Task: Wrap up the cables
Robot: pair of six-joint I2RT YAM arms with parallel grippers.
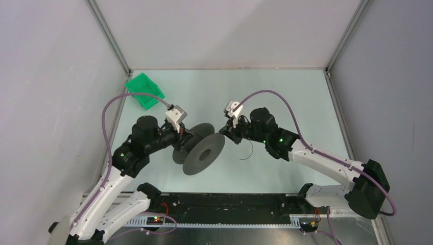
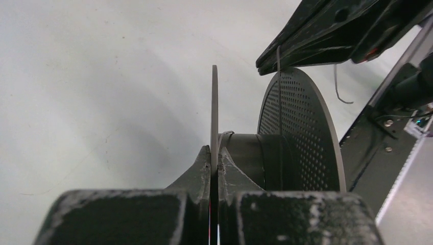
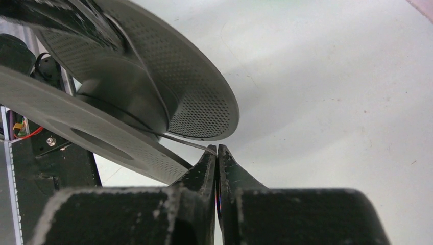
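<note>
Looks barely started: left tool [image 2: 215,153] clamps the spool [image 2: 301,132] by its flange, right tool [image 3: 217,150] pinches the cable [image 3: 186,143] at the spool's 2 o'clock, loose end hanging in the air at 3 o'clock yet to wind

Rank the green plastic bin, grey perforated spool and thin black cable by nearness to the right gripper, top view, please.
1. Thin black cable: pinched in right gripper.
2. Grey perforated spool: just left.
3. Green plastic bin: far left corner.
</note>
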